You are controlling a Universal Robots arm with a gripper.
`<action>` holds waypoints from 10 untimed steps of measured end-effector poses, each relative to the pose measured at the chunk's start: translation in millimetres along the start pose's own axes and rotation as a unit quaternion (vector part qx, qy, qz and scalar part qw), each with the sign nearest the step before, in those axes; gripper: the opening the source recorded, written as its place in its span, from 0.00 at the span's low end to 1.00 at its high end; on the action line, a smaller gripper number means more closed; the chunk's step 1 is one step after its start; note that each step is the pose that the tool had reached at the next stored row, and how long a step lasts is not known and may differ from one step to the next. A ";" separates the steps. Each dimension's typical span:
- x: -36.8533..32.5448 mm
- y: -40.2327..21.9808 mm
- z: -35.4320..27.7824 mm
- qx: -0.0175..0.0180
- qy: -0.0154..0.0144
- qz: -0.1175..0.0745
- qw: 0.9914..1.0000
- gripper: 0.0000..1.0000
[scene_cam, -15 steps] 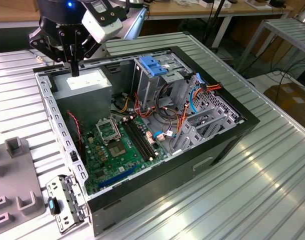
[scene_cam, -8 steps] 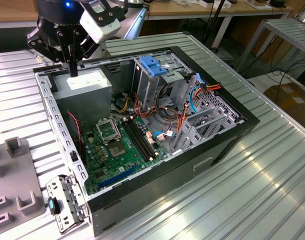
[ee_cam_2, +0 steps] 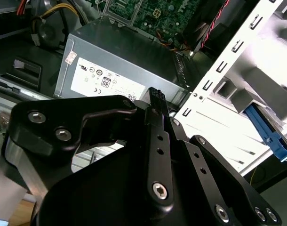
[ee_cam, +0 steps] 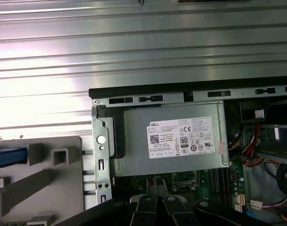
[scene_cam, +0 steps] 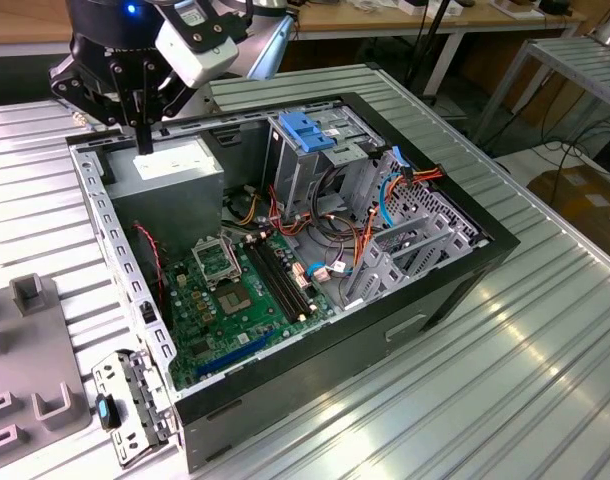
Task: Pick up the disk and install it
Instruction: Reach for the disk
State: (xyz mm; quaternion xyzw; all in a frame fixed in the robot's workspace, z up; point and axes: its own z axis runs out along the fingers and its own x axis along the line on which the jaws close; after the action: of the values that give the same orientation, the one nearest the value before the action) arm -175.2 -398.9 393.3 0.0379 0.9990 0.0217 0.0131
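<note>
Tool [scene_cam: 143,142] hovers over power supply [scene_cam: 173,172]; disk [ee_cam: 9,157] lies well apart.

So the disk [ee_cam: 9,157] sits on the grey fixture [ee_cam: 63,193] just beside the PC case [ee_cam: 148,91]. Mostly you see its bright blue carrier rail. In the second wrist view the disk [ee_cam_2: 267,131] shows that rail's tabbed end.

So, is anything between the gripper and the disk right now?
Yes. The gripper hangs over the power supply inside the case. The disk, seen by its blue carrier, lies outside, beyond the case's metal side rail.
</note>
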 end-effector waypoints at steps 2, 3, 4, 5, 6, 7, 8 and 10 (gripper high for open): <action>0.7 0.0 0.0 0.000 0.000 0.000 1.000 0.11; 1.0 -0.1 0.0 0.000 0.000 0.000 1.000 0.11; 1.3 -0.1 0.0 0.000 0.000 0.000 1.000 0.11; 1.8 -0.1 0.0 0.000 0.000 0.000 1.000 0.11; 2.0 -0.2 0.0 0.000 0.000 0.000 1.000 0.11; 2.4 -0.2 -0.1 0.000 0.000 0.000 1.000 0.11; 2.8 -0.2 -0.1 0.000 0.000 0.000 1.000 0.11; 3.4 -0.2 -0.1 0.000 0.000 0.000 1.000 0.11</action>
State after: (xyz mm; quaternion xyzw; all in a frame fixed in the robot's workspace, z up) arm -178.6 -398.9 393.3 0.0378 0.9990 0.0217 0.0131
